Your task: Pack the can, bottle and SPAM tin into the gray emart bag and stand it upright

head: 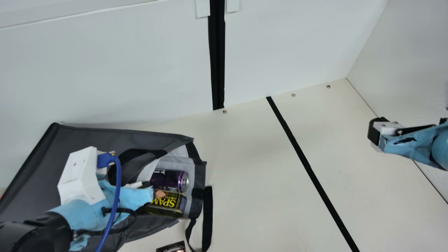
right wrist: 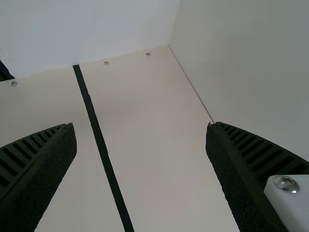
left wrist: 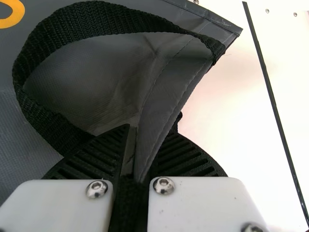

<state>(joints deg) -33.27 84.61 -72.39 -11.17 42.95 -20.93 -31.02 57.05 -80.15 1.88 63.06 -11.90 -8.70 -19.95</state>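
Left jaws pinch the bag's edge (left wrist: 164, 116) between them.

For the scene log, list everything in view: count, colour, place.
Bag: one, gray, lying at the main view's left
Bag straps: two, black, at the bag's mouth
Can: one, purple, inside the bag's mouth
SPAM tin: one, dark blue and yellow, beside the can
Unidentified item: one, dark, main view's bottom edge
Table: one, cream, under the bag
Stripe: one, black, across the table
Screws: three, silver, table's back edge
Upright strip: one, black, back wall
Walls: two, white, back and right
Left gripper: one, black, pinching the bag's edge
Right gripper: one, black, open above the table's right side
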